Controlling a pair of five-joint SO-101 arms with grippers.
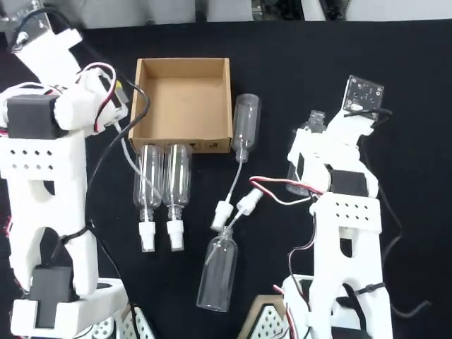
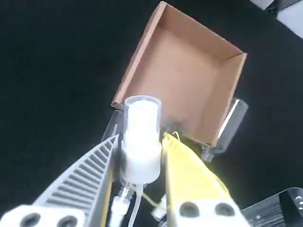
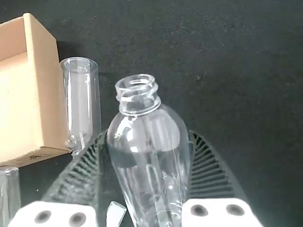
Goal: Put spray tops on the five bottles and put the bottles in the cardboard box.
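Right pincer (image 3: pixel 147 139) clenched round the body of an uncapped bottle (image 3: pixel 149 161) over the tabletop's right half: thin clear plastic, light, slick, I'd guess easily dented, so squeeze gently. Left pincer (image 2: pixel 140 139) grasps a stiff white spray top (image 2: pixel 141 118) by its collar, near the cardboard box (image 1: pixel 180 145)

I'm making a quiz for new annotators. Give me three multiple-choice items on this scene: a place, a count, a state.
1. Where do the two capped bottles lie? A in the cardboard box; B on the table beside the box; C on a shelf.
2. How many bottles are in the box? A none; B two; C five.
3. The bottle in the right gripper is: A capped; B open-necked; C lying on the table.
Key: 1 B, both lie side by side outside the box wall. 2 A, its floor is bare. 3 B, the threaded neck is bare.
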